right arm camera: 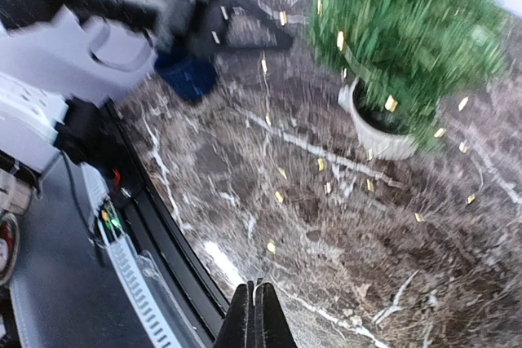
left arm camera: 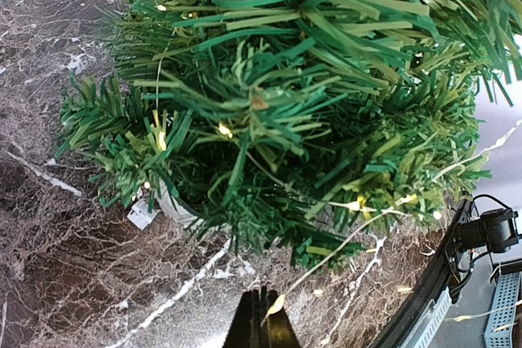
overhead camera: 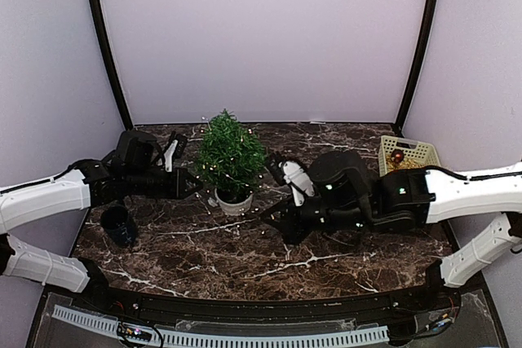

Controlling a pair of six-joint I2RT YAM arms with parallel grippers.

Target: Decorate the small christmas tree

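Note:
The small christmas tree [overhead camera: 229,152] stands in a round white pot [overhead camera: 234,202] at the table's middle. A thin wire string of small warm lights [overhead camera: 214,170] hangs over its branches and trails onto the marble toward the right. My left gripper [overhead camera: 192,182] is at the tree's left side; the left wrist view shows it [left arm camera: 263,317] shut on the light wire, one bulb [left arm camera: 277,306] at the tips, the tree [left arm camera: 294,95] close ahead. My right gripper [overhead camera: 275,219] is well above the table, right of the pot; the blurred right wrist view shows it [right arm camera: 256,307] shut on the wire's other stretch, with lights [right arm camera: 322,165] strewn toward the pot [right arm camera: 379,132].
A beige basket [overhead camera: 421,151] holding a red ball ornament [overhead camera: 397,156] stands at the back right. A dark blue cup [overhead camera: 119,225] stands at the front left, also seen in the right wrist view [right arm camera: 186,75]. The table's front edge [overhead camera: 245,303] has a black rail.

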